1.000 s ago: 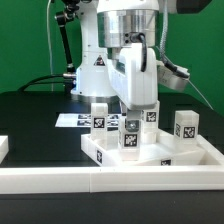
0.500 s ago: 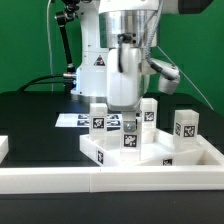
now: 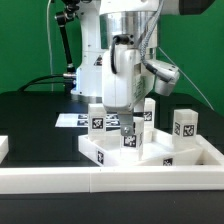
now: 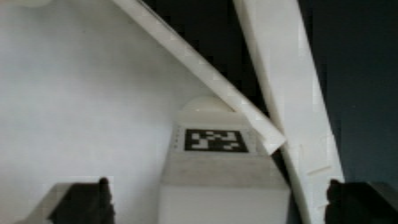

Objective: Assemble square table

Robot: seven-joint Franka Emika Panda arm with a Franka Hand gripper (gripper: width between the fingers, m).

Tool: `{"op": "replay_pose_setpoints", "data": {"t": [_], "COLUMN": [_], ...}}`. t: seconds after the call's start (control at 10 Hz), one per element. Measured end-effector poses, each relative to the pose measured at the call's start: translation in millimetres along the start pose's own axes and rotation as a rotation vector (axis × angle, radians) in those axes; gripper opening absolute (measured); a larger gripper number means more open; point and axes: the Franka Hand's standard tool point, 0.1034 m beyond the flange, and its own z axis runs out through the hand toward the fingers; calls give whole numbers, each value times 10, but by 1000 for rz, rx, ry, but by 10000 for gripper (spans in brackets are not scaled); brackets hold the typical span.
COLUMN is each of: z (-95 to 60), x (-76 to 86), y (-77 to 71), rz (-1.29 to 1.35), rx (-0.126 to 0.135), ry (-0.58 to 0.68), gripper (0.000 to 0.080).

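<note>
Gripper: the gripper hangs fingers-down over the tabletop, at about 12 o'clock from the tray's middle in the exterior view; in the wrist view its two dark fingertips stand wide apart with a tagged leg between them, and no contact with that leg shows, so the jaws are open.
Tabletop: the white square tabletop with its raised rim lies on the black table, just behind the long white rail.
Centre leg: a short white leg with a black-and-white tag stands upright on the tabletop under the gripper.
Other legs: one leg at the tray's 10 o'clock, another at its 2 o'clock, both upright.
Marker board: the marker board lies flat at 10 o'clock, behind the tray.
</note>
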Motion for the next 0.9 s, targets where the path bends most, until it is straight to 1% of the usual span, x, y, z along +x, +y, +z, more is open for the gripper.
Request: {"op": "replay_pose_setpoints", "data": {"t": [0.1, 0.2, 0.3, 0.4, 0.7, 0.8, 0.9], "z": [-5, -8, -17, -18, -15, -21, -21], "x": [-2, 4, -6, -7, -2, 3, -5], "y": [-4, 7, 16, 4, 4, -7, -5], "rz": [-22, -117, -247, -328, -497, -638, -718], "rx": [-2, -20, -46, -40, -40, -38, -37], "ry": [-1, -1, -5, -6, -9, -11, -13], "gripper": [635, 635, 647, 647, 649, 649, 649]}}
